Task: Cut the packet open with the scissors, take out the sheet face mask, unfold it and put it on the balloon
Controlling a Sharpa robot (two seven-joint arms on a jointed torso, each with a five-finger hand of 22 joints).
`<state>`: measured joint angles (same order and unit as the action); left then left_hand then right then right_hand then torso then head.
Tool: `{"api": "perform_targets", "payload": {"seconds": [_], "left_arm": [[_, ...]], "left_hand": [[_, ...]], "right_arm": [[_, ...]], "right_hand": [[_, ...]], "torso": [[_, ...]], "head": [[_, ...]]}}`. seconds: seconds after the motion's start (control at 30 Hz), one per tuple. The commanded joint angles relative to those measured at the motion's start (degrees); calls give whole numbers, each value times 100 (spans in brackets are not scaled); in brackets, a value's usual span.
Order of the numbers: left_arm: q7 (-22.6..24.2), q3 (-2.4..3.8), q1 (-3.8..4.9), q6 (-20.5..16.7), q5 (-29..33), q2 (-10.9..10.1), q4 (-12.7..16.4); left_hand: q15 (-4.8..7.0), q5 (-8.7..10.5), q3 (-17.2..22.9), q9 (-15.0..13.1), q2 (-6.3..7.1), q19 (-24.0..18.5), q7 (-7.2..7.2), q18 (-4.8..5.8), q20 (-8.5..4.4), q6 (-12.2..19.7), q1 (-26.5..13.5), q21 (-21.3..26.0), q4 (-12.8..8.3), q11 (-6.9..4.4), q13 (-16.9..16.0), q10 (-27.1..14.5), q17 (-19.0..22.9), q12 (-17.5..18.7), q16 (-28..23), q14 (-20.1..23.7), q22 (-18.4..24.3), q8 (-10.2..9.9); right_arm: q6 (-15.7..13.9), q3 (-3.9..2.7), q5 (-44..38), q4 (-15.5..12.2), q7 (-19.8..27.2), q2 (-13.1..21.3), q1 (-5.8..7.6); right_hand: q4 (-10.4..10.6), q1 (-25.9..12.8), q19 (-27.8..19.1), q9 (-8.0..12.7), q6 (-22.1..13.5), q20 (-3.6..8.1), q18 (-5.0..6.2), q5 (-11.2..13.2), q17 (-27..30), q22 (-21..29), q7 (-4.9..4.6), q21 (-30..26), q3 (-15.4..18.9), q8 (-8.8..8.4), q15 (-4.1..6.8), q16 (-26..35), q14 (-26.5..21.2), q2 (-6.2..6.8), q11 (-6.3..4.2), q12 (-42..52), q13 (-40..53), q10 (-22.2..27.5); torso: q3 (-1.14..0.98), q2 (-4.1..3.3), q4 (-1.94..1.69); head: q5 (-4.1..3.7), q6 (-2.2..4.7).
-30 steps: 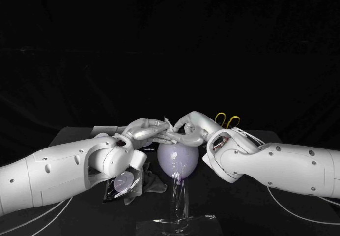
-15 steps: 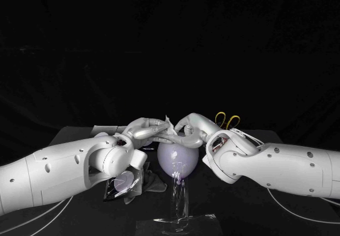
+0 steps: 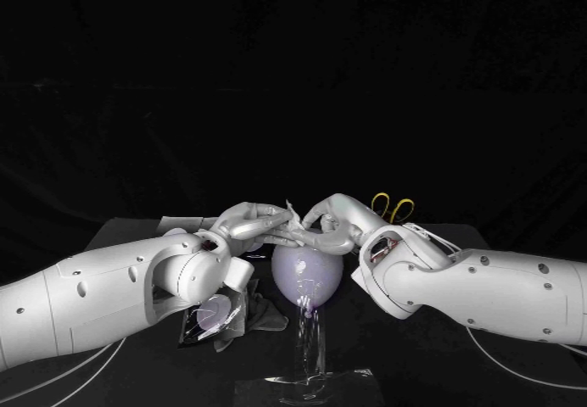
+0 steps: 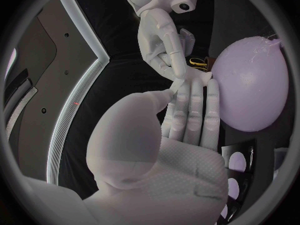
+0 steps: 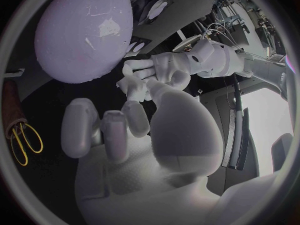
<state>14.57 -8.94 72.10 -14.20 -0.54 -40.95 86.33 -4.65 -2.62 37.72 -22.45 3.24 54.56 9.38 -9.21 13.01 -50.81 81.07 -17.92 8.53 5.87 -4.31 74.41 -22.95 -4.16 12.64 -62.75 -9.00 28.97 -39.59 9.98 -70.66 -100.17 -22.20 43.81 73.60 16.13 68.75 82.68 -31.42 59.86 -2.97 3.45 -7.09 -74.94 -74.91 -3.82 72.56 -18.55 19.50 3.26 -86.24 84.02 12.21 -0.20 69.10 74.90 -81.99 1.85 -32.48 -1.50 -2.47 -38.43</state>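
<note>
Head view: both hands meet above the top of the lavender balloon, which stands on a clear stand at the table's near middle. The left hand pinches a small, still-folded piece of white sheet face mask between thumb and fingers, its other fingers lying straight and together. The right hand curls in from the right with its fingertips at the same piece; I cannot tell whether they grip it. Yellow-handled scissors lie on the far right, behind the right arm. A dark, glossy packet with pale ovals lies near left of the balloon, under the left forearm.
</note>
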Motion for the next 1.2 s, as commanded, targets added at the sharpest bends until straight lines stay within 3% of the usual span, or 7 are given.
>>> {"api": "perform_targets", "payload": {"seconds": [0.03,0.3,0.47,0.63,0.83,1.03,1.2], "left_arm": [[69,8,9,56,-5,7,4],[67,8,9,61,-6,8,3],[66,8,9,66,-6,6,6],[67,8,9,79,-7,6,9],[69,8,9,91,-9,5,13],[74,8,9,108,-9,9,19],[78,8,9,119,-9,14,22]], "left_hand": [[10,-18,39,-994,-37,-36,-16,-99,6,-31,42,-35,1,2,2,36,-8,-37,34,23,-5,19],[11,-17,46,-1003,-33,-39,-17,-99,6,-27,41,-41,-4,1,2,37,-10,-37,38,24,-9,25],[11,-17,46,-1003,-33,-39,-17,-99,6,-27,41,-41,-4,1,2,37,-10,-37,38,24,-9,25],[11,-17,46,-1003,-33,-39,-17,-99,6,-27,41,-41,-4,1,2,37,-10,-37,38,24,-9,25],[11,-17,51,-1008,-33,-42,-17,-99,6,-25,39,-45,-5,1,2,37,-11,-37,40,26,-11,29],[11,-17,51,-1008,-33,-42,-17,-99,6,-25,39,-45,-5,1,2,37,-11,-37,40,26,-11,29],[11,-17,51,-1008,-33,-42,-17,-99,6,-25,39,-45,-5,1,2,37,-11,-37,40,26,-11,29]], "right_arm": [[-67,-3,65,-20,162,28,-2],[-28,-5,100,-14,190,51,-3],[-25,-6,139,2,204,51,-3],[-4,-6,211,18,234,35,-3],[8,-6,276,27,296,21,-3],[53,-7,290,49,306,4,-3],[96,-7,290,68,295,-11,-4]], "right_hand": [[17,-73,-18,5,6,19,11,17,-985,-1034,-41,-34,77,25,33,-4,473,21,13,-37,169,-8],[50,-210,-59,10,-35,7,26,23,-947,-1011,-56,-122,281,14,18,26,461,58,29,-123,127,35],[56,-274,-62,9,-39,3,28,25,-953,-1009,-55,-132,350,18,16,23,463,-25,29,-119,134,34],[53,-330,-64,13,-49,2,30,410,-960,-1009,-50,-140,382,23,19,20,465,-409,26,-129,137,36],[17,-60,-61,14,-69,12,27,431,-966,-1012,-38,-132,286,19,31,18,466,-765,13,-121,151,31],[-86,375,-57,7,-91,27,26,432,-974,-1016,-23,-125,175,22,47,13,468,-900,-2,-123,158,31],[-169,589,-61,0,-100,32,27,432,-966,-1014,-17,-133,162,29,49,21,465,-846,-9,-136,157,37]], "torso": [[0,2,4],[4,-3,-5],[6,-2,-7],[6,-1,-8],[4,-1,-4],[3,-2,-3],[2,0,-2]], "head": [[-6,2],[-18,4],[-19,2],[-17,-4],[-19,-10],[-22,-14],[-23,-16]]}}
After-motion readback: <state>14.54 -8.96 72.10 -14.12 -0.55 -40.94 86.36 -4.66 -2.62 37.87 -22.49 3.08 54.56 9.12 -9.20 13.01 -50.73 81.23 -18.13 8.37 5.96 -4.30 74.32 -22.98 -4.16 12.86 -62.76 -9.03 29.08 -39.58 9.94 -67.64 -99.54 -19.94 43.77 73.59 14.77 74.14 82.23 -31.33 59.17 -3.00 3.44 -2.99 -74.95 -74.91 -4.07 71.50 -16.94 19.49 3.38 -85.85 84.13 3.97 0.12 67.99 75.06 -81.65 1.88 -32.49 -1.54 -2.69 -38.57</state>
